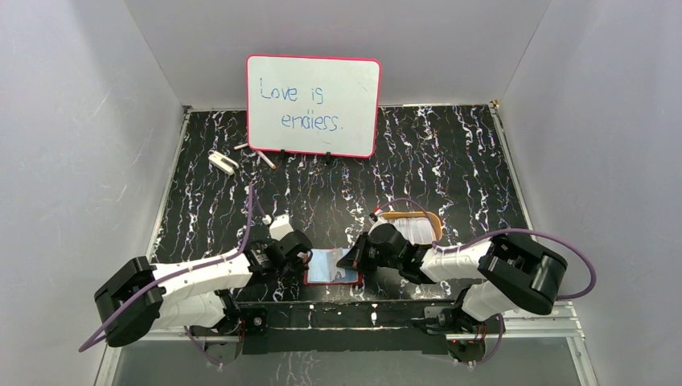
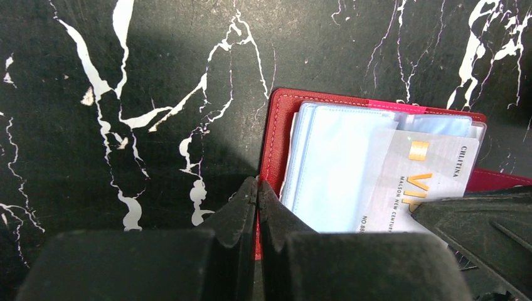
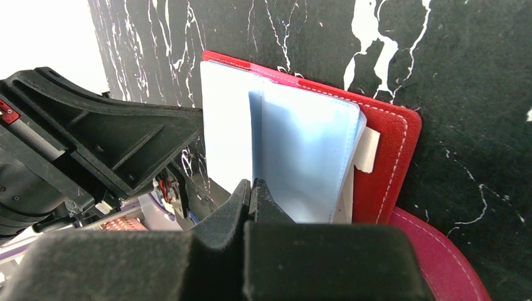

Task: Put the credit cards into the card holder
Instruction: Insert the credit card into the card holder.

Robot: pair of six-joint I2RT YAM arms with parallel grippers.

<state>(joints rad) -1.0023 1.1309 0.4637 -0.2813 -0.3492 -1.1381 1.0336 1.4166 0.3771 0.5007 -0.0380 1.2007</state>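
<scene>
Left gripper [image 2: 258,194] clamped shut at the left edge of the small dark-red leather bifold card holder [image 2: 279,125], open btwn both arms. Pale plastic VIP credit card [image 2: 433,166] sits skewed on its sleeves [image 2: 339,163], nearer the right gripper [image 3: 252,188], also pinched shut, maybe on a sleeve imo.

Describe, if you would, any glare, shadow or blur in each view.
Right wrist: top-left corner blown out white. Left wrist: a shadow darkens the table left of the card holder; print on the credit card is legible. Top external: evenly lit, whiteboard writing sharp.
</scene>
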